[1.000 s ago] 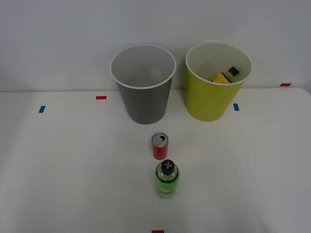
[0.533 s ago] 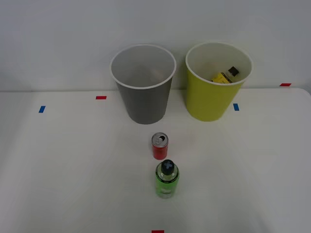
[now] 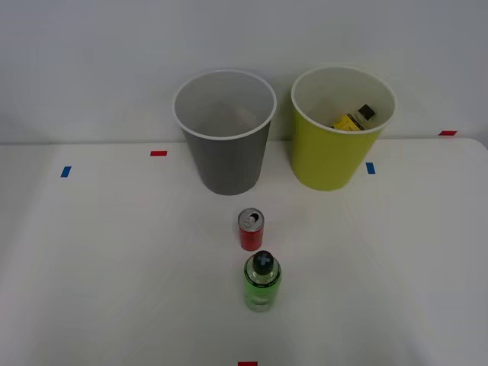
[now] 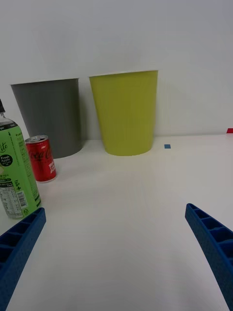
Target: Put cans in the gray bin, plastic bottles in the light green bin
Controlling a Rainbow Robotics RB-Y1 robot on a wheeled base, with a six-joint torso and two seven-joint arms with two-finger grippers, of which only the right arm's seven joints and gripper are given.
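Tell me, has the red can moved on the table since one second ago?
No. The red can keeps its place between the gray bin and the green bottle.

Lab test bench: bare white table (image 3: 114, 290) with tape marks (image 3: 158, 153).

A white table (image 3: 91, 274) spreads across the scene, its far edge meeting a plain pale wall (image 3: 91, 53). Small tape marks lie flat on the tabletop. Along the far side, from left to right, sit a blue mark (image 3: 65, 171), a red mark (image 3: 158, 153), another blue mark (image 3: 370, 168) and, at the far right edge, a red mark (image 3: 447, 133). One more red mark (image 3: 248, 364) lies at the near edge, about midway across. All five are well apart.
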